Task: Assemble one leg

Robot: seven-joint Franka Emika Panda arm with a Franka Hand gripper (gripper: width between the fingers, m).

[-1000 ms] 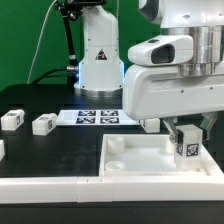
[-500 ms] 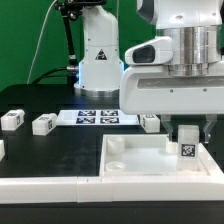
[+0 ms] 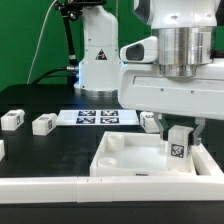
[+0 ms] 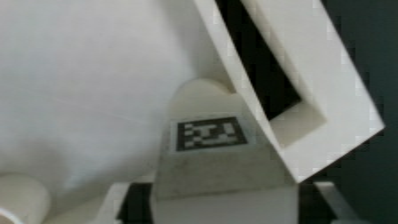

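Note:
My gripper (image 3: 178, 138) is shut on a leg (image 3: 177, 149), a small white block with a black-and-white tag facing the camera. It holds the leg upright at the near right corner of the large white tray-like piece (image 3: 118, 162), down inside its rim. In the wrist view the leg (image 4: 222, 150) fills the middle between the two dark fingers (image 4: 128, 202), with the tray's wall (image 4: 285, 90) beside it. Three more legs lie on the table: two at the exterior view's left (image 3: 12, 120) (image 3: 44, 124) and one behind the tray (image 3: 150, 122).
The marker board (image 3: 98, 117) lies behind the tray, in front of the arm's white base (image 3: 98, 60). A white rail (image 3: 40, 188) runs along the table's front edge. A small white part shows at the far left edge (image 3: 2, 150).
My wrist has turned and the leg has shifted a little toward the exterior view's left. The tray has skewed, its left end swinging outward.

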